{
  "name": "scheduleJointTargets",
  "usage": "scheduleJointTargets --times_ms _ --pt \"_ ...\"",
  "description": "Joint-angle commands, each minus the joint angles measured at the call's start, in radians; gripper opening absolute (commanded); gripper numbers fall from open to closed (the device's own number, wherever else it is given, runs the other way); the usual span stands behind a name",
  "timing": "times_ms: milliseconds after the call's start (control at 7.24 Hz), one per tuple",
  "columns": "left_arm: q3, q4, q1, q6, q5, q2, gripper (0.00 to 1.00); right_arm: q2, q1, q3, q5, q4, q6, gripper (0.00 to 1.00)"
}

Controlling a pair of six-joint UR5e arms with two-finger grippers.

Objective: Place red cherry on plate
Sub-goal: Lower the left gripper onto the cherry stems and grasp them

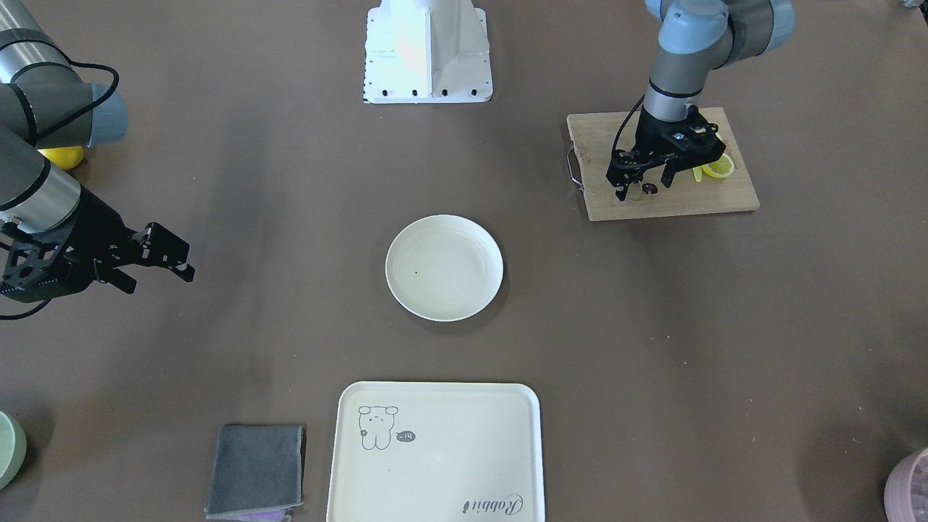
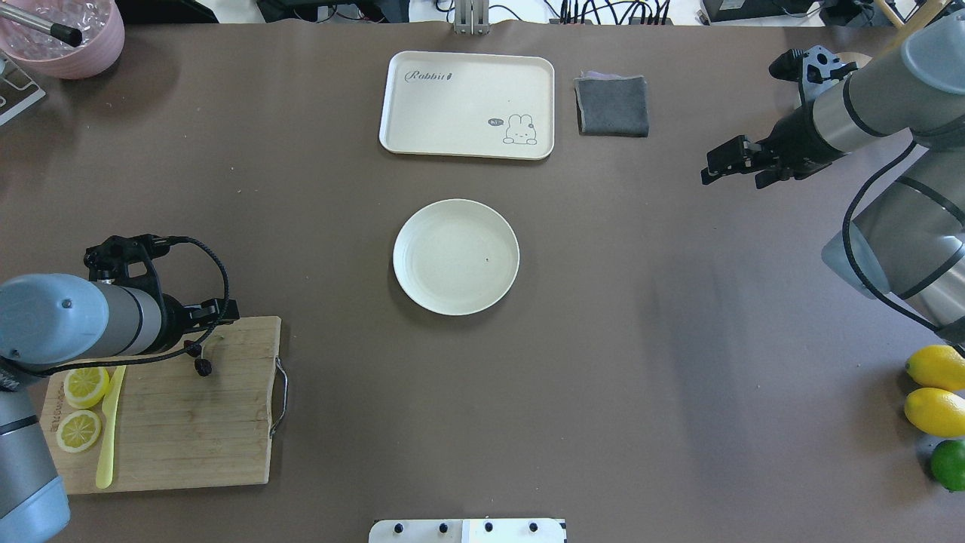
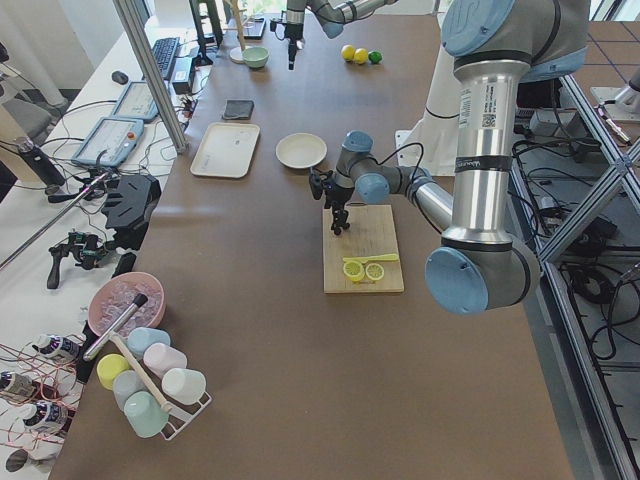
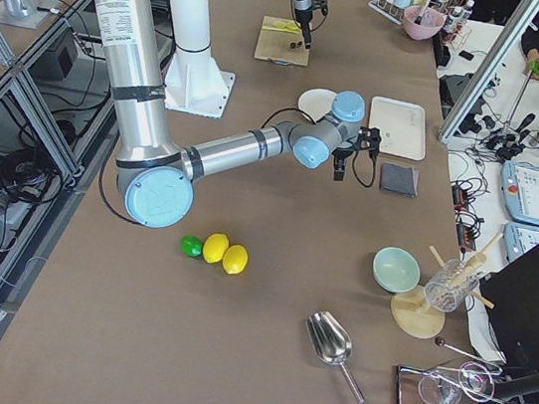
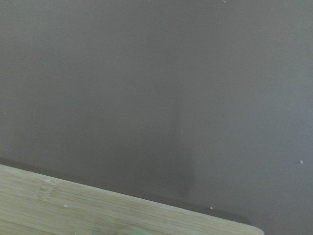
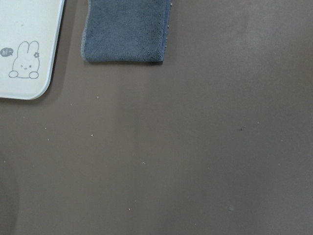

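The red cherry (image 1: pixel 649 188) is a tiny dark fruit lying on the wooden cutting board (image 1: pixel 674 206), near the board's edge that faces the plate. My left gripper (image 1: pixel 643 190) points down over it and is open, one finger on each side of the fruit. From overhead the cherry (image 2: pixel 202 367) shows just past my left wrist. The round cream plate (image 1: pixel 444 267) sits bare in the table's middle, well apart from the board. My right gripper (image 1: pixel 161 281) hovers open above the brown table with nothing in it.
Two lemon slices (image 2: pixel 85 385) and a yellow knife (image 2: pixel 109 430) lie on the board. The rabbit tray (image 1: pixel 435 453) and a grey cloth (image 1: pixel 256 470) sit beyond the plate. Whole lemons (image 2: pixel 935 367) and a lime lie at my right; a pink bowl (image 2: pixel 71 34) is far left.
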Motion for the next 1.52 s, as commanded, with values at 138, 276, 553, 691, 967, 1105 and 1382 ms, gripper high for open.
scheduleJointTargets --times_ms 138,276,553,691,967,1105,1382 --pt "-0.009 -0.02 0.03 -0.008 -0.002 0.018 0.97 0.002 0.004 0.001 0.0 -0.001 0.0 1.0" --pt "-0.009 -0.02 0.053 -0.009 0.0 0.018 0.97 0.002 0.004 0.0 -0.002 -0.001 0.0 1.0" --pt "-0.011 -0.02 0.077 -0.009 -0.003 0.022 0.97 0.0 0.014 0.001 -0.002 -0.001 0.0 1.0" --pt "-0.009 -0.02 0.078 -0.008 -0.008 0.024 0.97 -0.003 0.015 0.004 -0.003 -0.001 0.0 1.0" --pt "-0.012 -0.022 0.094 -0.008 -0.006 0.025 0.72 -0.003 0.015 0.004 -0.003 0.001 0.0 1.0" --pt "-0.012 -0.022 0.098 -0.008 -0.006 0.03 0.68 -0.003 0.015 0.006 -0.003 0.001 0.0 1.0" --pt "-0.014 -0.075 0.099 -0.008 -0.006 0.079 0.68 -0.008 0.015 0.012 -0.014 0.002 0.003 1.0"
